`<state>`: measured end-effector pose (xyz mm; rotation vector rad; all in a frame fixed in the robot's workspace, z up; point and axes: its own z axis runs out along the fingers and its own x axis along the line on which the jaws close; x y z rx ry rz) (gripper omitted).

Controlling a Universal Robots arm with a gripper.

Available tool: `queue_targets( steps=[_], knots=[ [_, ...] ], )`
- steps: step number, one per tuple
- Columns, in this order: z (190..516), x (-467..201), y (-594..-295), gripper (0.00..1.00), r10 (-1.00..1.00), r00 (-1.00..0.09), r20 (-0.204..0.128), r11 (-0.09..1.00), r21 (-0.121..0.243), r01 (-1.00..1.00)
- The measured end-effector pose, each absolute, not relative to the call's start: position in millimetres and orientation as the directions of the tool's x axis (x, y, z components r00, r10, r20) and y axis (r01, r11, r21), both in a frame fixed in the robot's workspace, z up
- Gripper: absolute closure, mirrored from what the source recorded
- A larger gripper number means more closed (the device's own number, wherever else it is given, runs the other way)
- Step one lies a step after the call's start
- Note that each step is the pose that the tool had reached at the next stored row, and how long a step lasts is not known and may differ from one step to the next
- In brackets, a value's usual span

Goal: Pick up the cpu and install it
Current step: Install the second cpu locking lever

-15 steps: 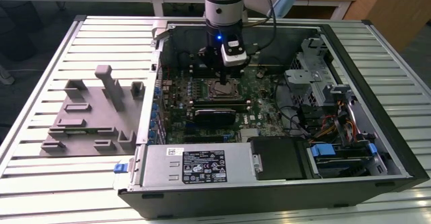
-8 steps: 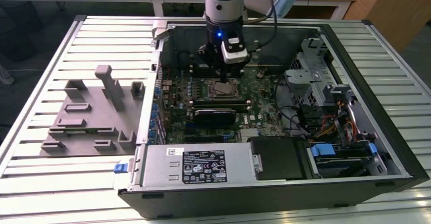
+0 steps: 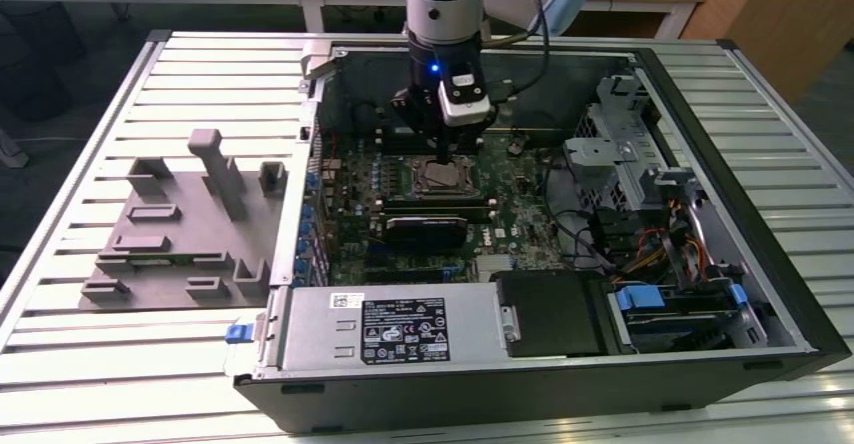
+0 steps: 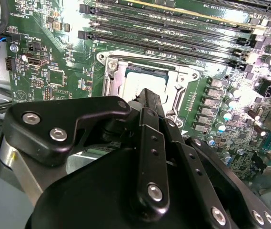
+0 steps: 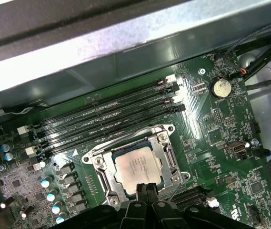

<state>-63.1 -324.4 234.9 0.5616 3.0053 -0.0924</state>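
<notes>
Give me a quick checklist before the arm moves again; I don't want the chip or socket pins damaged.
1. Chip in the socket: ok. The cpu lies inside the socket frame on the motherboard.
2. Chip lying flat and square: looks ok in the first wrist view, but the near edge is hidden by the claw.
3. Claw position: ok, directly over the chip's near edge in both wrist views.
4. Claw open or shut: shut.
5. Claw touching the chip: cannot tell.
6. Memory slots beside the socket free of obstruction: ok.
</notes>
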Motion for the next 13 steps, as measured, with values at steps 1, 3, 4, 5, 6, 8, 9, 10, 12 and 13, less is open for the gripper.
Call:
queue_targets(
  steps=[1,3,4,5,6,8,9,10,12,13],
  knots=[
    [234.9,-63.1,-324.4,0.89,0.358,-0.929,-0.092,0.931,-0.044,0.363],
    [235.8,-63.1,-324.5,0.89,0.358,-0.929,-0.092,0.931,-0.045,0.363],
    [236.4,-63.1,-324.5,0.89,0.358,-0.929,-0.092,0.931,-0.044,0.363],
    [237.3,-63.1,-324.4,0.89,0.358,-0.929,-0.092,0.931,-0.044,0.363],
    [238.3,-63.1,-324.5,0.89,0.358,-0.929,-0.092,0.931,-0.044,0.363],
    [240.0,-63.1,-324.4,0.89,0.358,-0.929,-0.092,0.931,-0.044,0.363],
    [240.6,-63.1,-324.4,0.89,0.358,-0.929,-0.092,0.931,-0.044,0.363],
    [240.9,-63.1,-324.4,0.89,0.358,-0.929,-0.092,0.931,-0.044,0.363],
    [241.0,-63.1,-324.4,0.89,0.358,-0.929,-0.093,0.931,-0.044,0.363],
    [241.1,-63.1,-324.4,0.89,0.358,-0.929,-0.093,0.931,-0.044,0.363]
  ],
)
